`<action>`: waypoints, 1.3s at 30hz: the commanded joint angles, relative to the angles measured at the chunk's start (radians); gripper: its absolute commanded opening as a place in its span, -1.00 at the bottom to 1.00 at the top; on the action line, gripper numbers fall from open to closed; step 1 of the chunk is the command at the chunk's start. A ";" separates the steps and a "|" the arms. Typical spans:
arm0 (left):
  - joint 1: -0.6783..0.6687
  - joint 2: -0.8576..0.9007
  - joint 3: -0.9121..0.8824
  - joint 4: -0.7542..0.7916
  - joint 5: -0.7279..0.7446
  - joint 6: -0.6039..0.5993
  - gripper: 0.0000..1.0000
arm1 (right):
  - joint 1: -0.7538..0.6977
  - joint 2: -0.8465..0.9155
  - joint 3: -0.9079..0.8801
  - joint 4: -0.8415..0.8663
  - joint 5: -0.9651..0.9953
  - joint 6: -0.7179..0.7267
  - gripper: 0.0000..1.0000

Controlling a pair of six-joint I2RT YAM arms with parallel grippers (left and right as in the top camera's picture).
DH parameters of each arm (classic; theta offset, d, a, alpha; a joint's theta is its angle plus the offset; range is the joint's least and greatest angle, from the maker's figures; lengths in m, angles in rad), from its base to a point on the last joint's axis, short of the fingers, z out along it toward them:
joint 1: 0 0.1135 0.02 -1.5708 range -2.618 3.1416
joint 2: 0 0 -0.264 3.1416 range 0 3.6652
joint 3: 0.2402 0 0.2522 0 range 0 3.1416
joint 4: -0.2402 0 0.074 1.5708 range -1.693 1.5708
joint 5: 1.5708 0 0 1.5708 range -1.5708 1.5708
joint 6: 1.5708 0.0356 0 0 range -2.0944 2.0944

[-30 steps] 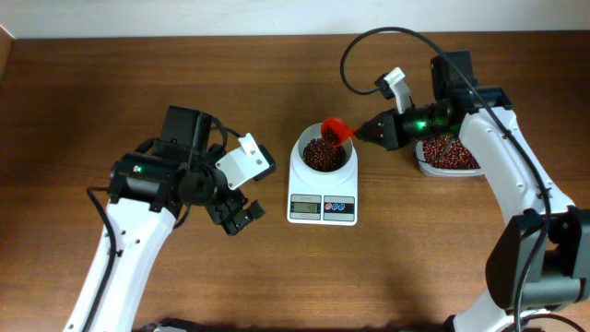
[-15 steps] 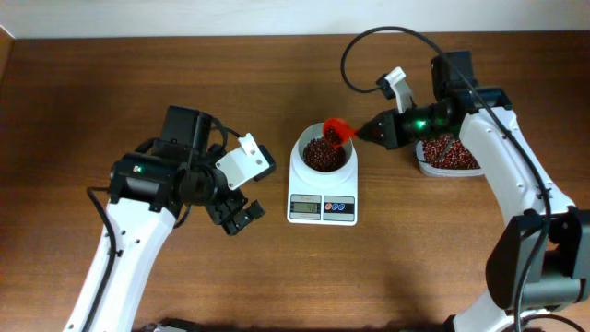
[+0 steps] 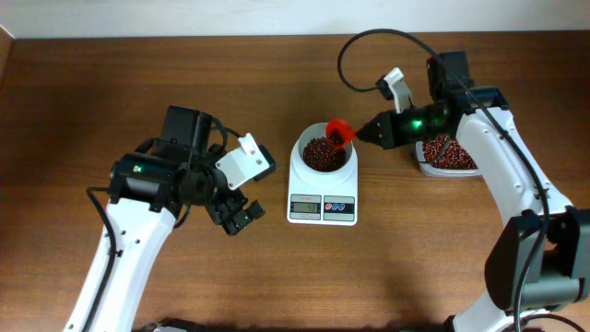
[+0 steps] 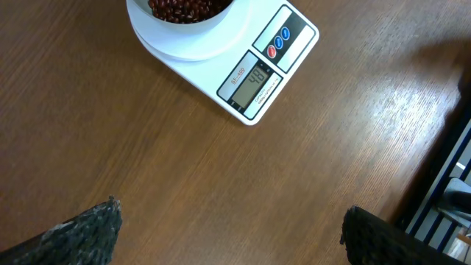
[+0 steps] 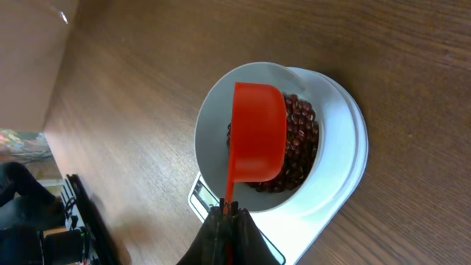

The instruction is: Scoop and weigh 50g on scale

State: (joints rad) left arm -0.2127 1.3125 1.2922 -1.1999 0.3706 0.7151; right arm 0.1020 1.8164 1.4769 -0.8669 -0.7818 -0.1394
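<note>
The right jaws are pinching fully shut on the handle of the red scoop, which is running lengthwise straight ahead of them and tilting over the bowl on the scale, where the beans are heaping just beyond. The left jaws are gaping wide and empty, farther off. The tub is sitting behind the right jaws, with bare surface around.

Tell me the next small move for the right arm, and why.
Probably tip the red scoop slightly further, letting only a few more beans fall. The right gripper holds it tilted over the bowl on the scale, and the display seems to read 48, just short of target. The scoop has beans in it.
</note>
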 commanded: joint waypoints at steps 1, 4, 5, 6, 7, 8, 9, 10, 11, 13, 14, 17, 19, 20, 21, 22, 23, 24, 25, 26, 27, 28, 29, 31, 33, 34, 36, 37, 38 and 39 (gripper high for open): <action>0.004 -0.017 -0.003 0.002 0.014 0.009 0.98 | 0.009 -0.028 0.001 -0.004 0.003 0.018 -0.92; 0.004 -0.017 -0.003 0.002 0.014 0.009 0.98 | 0.009 -0.028 0.001 -0.003 -0.025 0.018 -0.92; 0.005 -0.017 -0.003 0.002 0.014 0.009 0.98 | 0.009 -0.028 0.001 -0.003 -0.027 0.018 -0.92; 0.004 -0.017 -0.003 0.002 0.014 0.009 0.98 | 0.009 -0.028 0.001 -0.004 -0.027 0.018 -0.92; 0.004 -0.017 -0.003 0.002 0.014 0.009 0.98 | 0.009 -0.028 0.001 -0.004 -0.027 0.018 -0.92; 0.004 -0.017 -0.003 0.002 0.014 0.009 0.98 | 0.009 -0.028 0.001 -0.004 -0.027 0.018 -0.92; 0.004 -0.017 -0.003 0.002 0.014 0.009 0.98 | 0.009 -0.028 0.001 -0.004 -0.027 0.018 -0.92; 0.004 -0.017 -0.003 0.002 0.014 0.009 0.98 | 0.009 -0.028 0.001 -0.004 -0.027 0.018 -0.92; 0.004 -0.017 -0.003 0.002 0.014 0.009 0.98 | 0.009 -0.028 0.001 -0.003 -0.027 0.018 -0.92; 0.004 -0.017 -0.003 0.002 0.014 0.009 0.98 | 0.009 -0.028 0.001 -0.003 -0.027 0.018 -0.92; 0.004 -0.017 -0.003 0.002 0.015 0.009 0.98 | 0.009 -0.028 0.001 -0.003 -0.027 0.018 -0.92; 0.004 -0.017 -0.003 0.002 0.014 0.009 0.98 | 0.009 -0.028 0.001 -0.004 -0.027 0.018 -0.92; 0.004 -0.017 -0.003 0.002 0.014 0.009 0.98 | 0.009 -0.028 0.001 -0.003 -0.027 0.018 -0.92; 0.004 -0.017 -0.003 0.002 0.014 0.009 0.98 | 0.009 -0.028 0.001 -0.004 -0.027 0.018 -0.92; 0.004 -0.017 -0.003 0.002 0.014 0.009 0.98 | 0.009 -0.028 0.001 -0.004 -0.027 0.018 -0.92; 0.004 -0.017 -0.003 0.002 0.014 0.009 0.99 | 0.009 -0.028 0.001 -0.003 -0.028 0.018 -0.92; 0.004 -0.017 -0.003 0.002 0.014 0.009 0.98 | 0.009 -0.028 0.001 -0.003 -0.034 0.018 -0.92; 0.004 -0.017 -0.003 0.002 0.014 0.009 0.98 | 0.008 -0.028 0.001 -0.004 -0.046 0.018 -0.92; 0.004 -0.017 -0.003 0.002 0.014 0.009 0.98 | 0.007 -0.028 0.001 -0.003 -0.061 0.018 -0.92; 0.004 -0.017 -0.003 0.002 0.014 0.009 0.98 | 0.006 -0.028 0.001 -0.003 -0.075 0.018 -0.92; 0.004 -0.017 -0.003 0.002 0.014 0.009 0.98 | 0.002 -0.028 0.001 -0.003 -0.088 0.018 -0.92; 0.004 -0.017 -0.003 0.002 0.014 0.009 0.98 | -0.006 -0.028 0.001 -0.003 -0.099 0.017 -0.92; 0.004 -0.017 -0.003 0.002 0.014 0.009 0.98 | -0.017 -0.028 0.001 -0.003 -0.108 0.018 -0.92; 0.004 -0.017 -0.003 0.002 0.014 0.009 0.98 | -0.042 -0.028 0.001 -0.008 -0.109 0.017 -0.92; 0.004 -0.017 -0.003 0.002 0.014 0.009 0.98 | -0.079 -0.028 0.001 -0.009 -0.109 0.016 -0.92; 0.004 -0.017 -0.003 0.002 0.014 0.009 0.98 | -0.098 -0.028 0.001 -0.010 -0.110 0.008 -0.92; 0.004 -0.017 -0.003 0.002 0.014 0.009 0.98 | -0.135 -0.028 0.001 -0.016 -0.121 -0.024 -0.92; 0.004 -0.017 -0.003 0.002 0.014 0.009 0.98 | -0.160 -0.028 0.001 -0.020 -0.132 -0.040 -0.92; 0.004 -0.017 -0.003 0.002 0.014 0.009 0.98 | -0.188 -0.028 0.001 -0.027 -0.131 -0.040 -0.92; 0.004 -0.017 -0.003 0.002 0.014 0.009 0.98 | -0.216 -0.028 0.001 -0.042 -0.132 -0.055 -0.92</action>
State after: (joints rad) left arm -0.2127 1.3125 1.2922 -1.1999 0.3706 0.7151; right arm -0.0471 1.8164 1.4769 -0.8871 -0.8768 -0.1455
